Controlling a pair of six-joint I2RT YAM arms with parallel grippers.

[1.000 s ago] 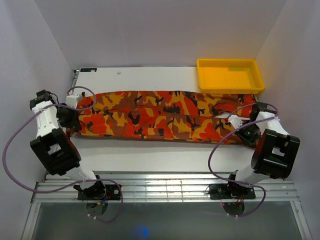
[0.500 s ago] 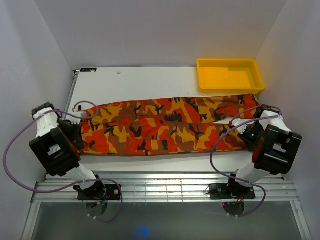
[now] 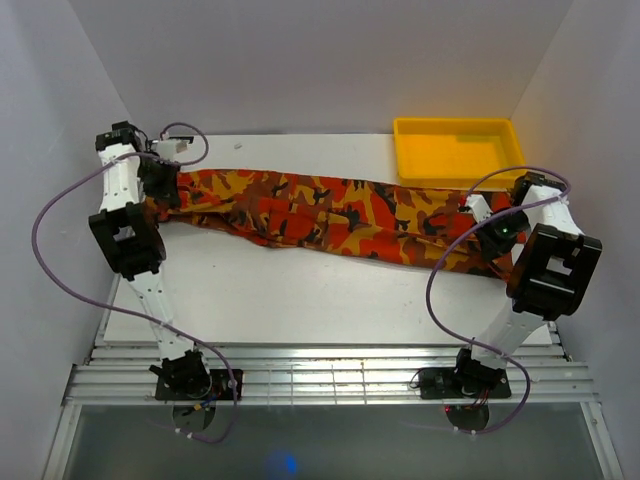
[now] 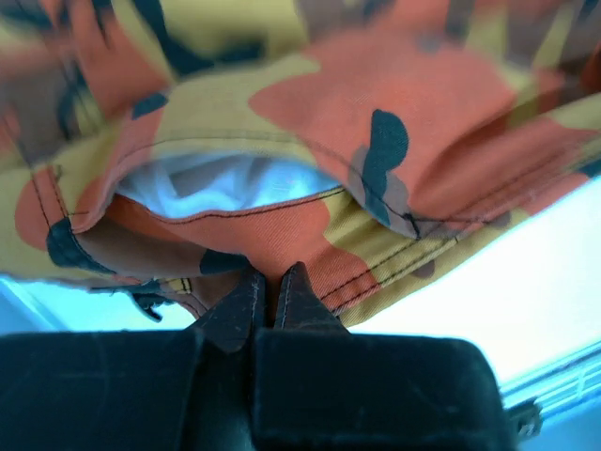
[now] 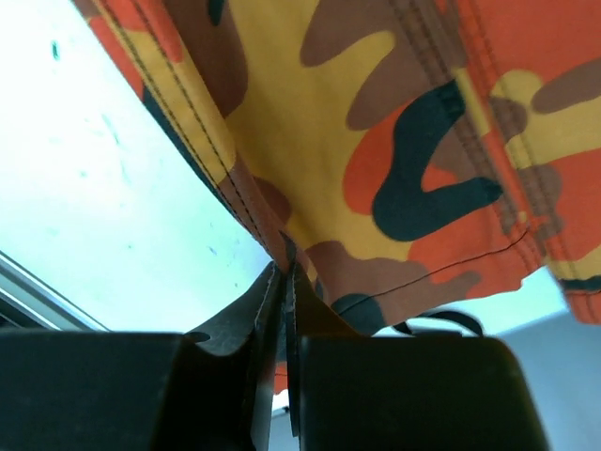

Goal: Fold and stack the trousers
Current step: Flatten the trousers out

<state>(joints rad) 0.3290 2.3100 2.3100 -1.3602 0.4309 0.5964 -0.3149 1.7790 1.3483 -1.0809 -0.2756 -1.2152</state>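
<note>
Overhead, one trousers, two claws pinching

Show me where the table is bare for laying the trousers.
Bare: the wide near table strip in front of the trousers; a narrower far strip left of the yellow tray. Crowded: around the tray and right tool.

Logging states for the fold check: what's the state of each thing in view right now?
trousers: stretched long across the table, pinched at each end, rumpled, not yet stacked.
left gripper: fingers shut on the trousers' edge.
right gripper: fingers shut on the trousers' edge.
yellow tray: upright at the table's far right, neither gripper on it.
</note>
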